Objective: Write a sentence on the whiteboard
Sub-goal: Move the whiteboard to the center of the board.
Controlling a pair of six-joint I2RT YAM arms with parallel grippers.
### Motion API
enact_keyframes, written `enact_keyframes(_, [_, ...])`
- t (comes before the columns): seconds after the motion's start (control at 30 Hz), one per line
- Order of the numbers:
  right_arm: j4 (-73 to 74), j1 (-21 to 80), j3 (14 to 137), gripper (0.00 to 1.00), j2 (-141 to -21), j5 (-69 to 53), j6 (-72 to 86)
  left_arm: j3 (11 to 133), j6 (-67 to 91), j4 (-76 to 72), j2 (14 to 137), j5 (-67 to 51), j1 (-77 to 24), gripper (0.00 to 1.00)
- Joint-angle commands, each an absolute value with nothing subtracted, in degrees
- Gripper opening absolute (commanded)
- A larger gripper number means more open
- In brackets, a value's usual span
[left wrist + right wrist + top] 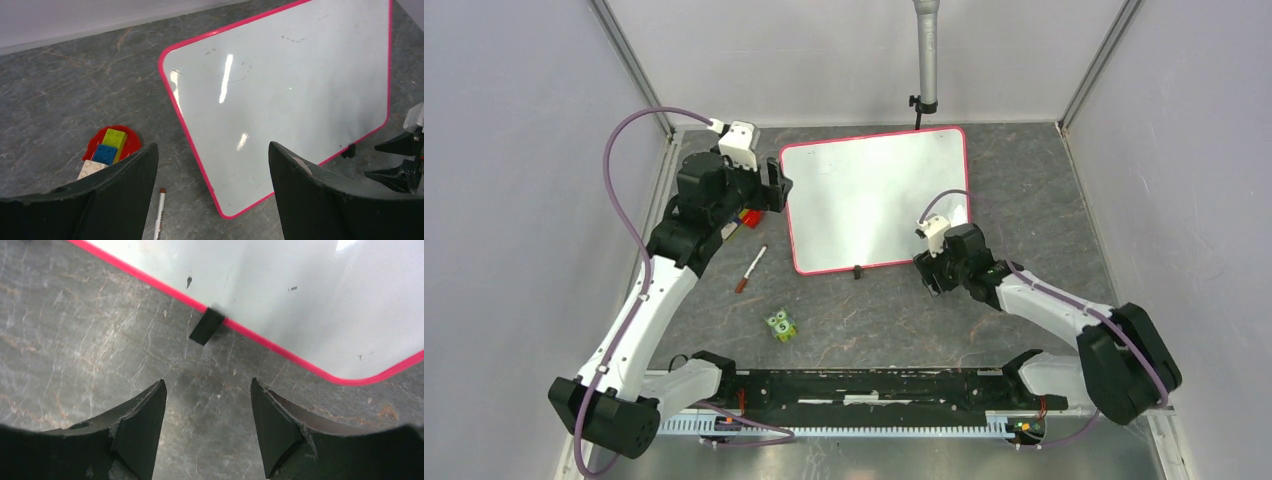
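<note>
Whiteboard [874,200] flat on the table [904,310]. Right gripper [208,385] hovers just off its near edge by a black foot [206,326], jaws parted, empty. Left gripper [212,146] beside its left edge, wide, empty; marker [750,268] and bricks [111,145] nearby.

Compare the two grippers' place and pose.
The left gripper is at the left edge of the whiteboard, near the toy bricks; the right gripper is at its near right corner, by a black foot. The left gripper hangs high above the table; the right gripper is low, close to it. Both are open and empty.
</note>
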State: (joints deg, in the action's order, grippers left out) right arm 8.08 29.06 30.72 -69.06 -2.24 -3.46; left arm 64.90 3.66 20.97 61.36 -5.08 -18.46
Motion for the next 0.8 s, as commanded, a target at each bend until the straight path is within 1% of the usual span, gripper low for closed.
enact_keyframes(0.0, [2.1,30.3,35.4,0.67,-73.9,1.2,1.4,64.3,6.2,21.0,59.5,-0.2,-17.2,0.87])
enact_keyframes(0.27, [0.4,30.4,38.7,0.57,-81.8,2.3,6.6,63.5,6.4,20.5,58.2,-0.2,-16.8,0.88])
enact_keyframes(0.37, [-1.3,30.4,38.7,0.52,-83.3,2.1,7.3,62.7,6.2,20.0,57.9,-0.2,-16.7,0.89])
enact_keyframes(0.53, [-1.8,30.4,39.2,0.45,-84.7,2.3,6.9,60.9,6.1,19.3,57.7,-0.2,-16.6,0.90])
enact_keyframes(0.77, [-1.1,30.4,41.5,0.44,-86.3,2.6,6.2,60.2,6.2,18.3,58.3,-0.2,-16.6,0.90])
